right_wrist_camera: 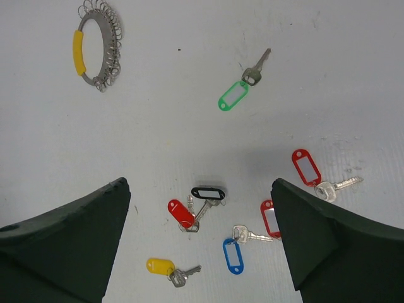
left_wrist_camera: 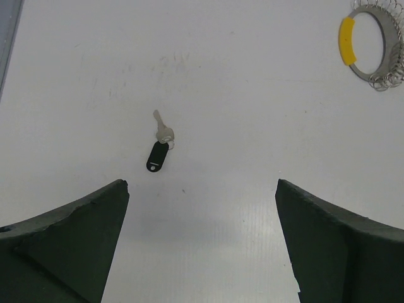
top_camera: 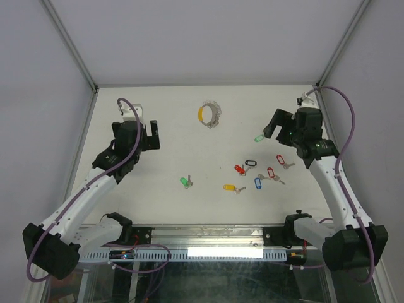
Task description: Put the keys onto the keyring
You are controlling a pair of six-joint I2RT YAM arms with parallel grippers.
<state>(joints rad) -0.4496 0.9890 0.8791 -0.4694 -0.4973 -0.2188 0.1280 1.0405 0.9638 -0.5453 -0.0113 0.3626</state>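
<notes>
The keyring [top_camera: 210, 114], silvery with a yellow segment, lies at the back middle of the white table; it also shows as the keyring [right_wrist_camera: 98, 47] and the keyring [left_wrist_camera: 372, 44]. Several keys lie scattered right of centre: green tag [right_wrist_camera: 237, 95], black tag [right_wrist_camera: 208, 192], red tags [right_wrist_camera: 181, 213] [right_wrist_camera: 306, 167], blue tag [right_wrist_camera: 232, 255], yellow tag [right_wrist_camera: 159, 266]. Another green-tagged key [top_camera: 185, 182] lies apart toward the middle. My right gripper [right_wrist_camera: 199, 180] hangs open above the cluster, holding nothing. My left gripper [left_wrist_camera: 202, 183] is open and empty, with one dark-looking tagged key [left_wrist_camera: 156, 154] ahead of it.
White walls with grey corner posts [top_camera: 69, 44] close in the table on three sides. A metal rail [top_camera: 208, 237] carrying the arm bases runs along the near edge. The table's left edge [left_wrist_camera: 7, 44] shows in the left wrist view.
</notes>
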